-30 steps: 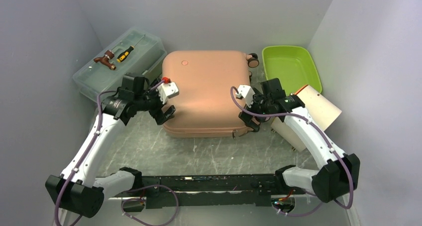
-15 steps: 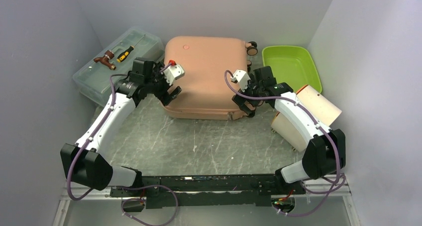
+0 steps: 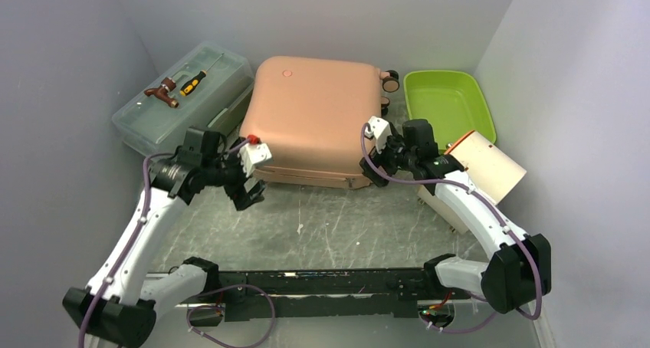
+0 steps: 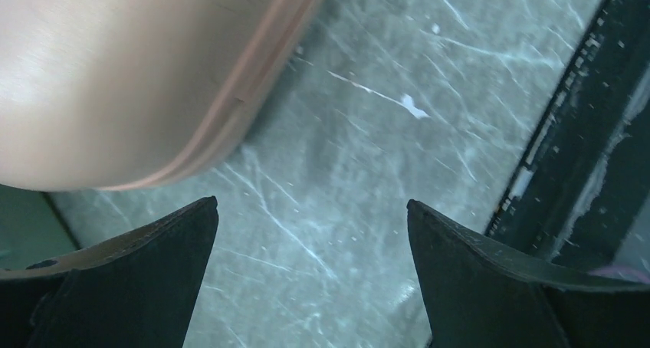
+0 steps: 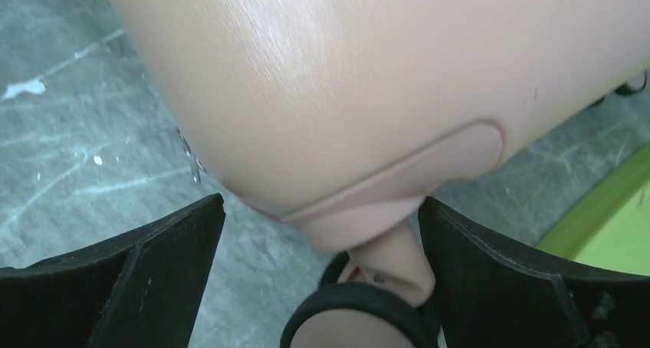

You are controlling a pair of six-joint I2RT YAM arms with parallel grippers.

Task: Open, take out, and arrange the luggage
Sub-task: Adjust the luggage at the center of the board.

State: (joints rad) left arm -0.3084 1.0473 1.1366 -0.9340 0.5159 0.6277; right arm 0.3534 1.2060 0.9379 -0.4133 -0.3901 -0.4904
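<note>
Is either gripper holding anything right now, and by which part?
Nothing. The left gripper is open beside the luggage; the right gripper is open around a corner wheel, not clamped.

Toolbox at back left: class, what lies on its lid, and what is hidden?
A yellow-and-black screwdriver and a brown tap-like fitting lie on the toolbox lid. Its contents cannot be seen.

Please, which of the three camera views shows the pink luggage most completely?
The top external view: there the whole luggage shows, closed, with its wheels at the far right corner. The left wrist view shows only one rounded corner with its seam; the right wrist view, only a corner and one wheel, very close.
</note>
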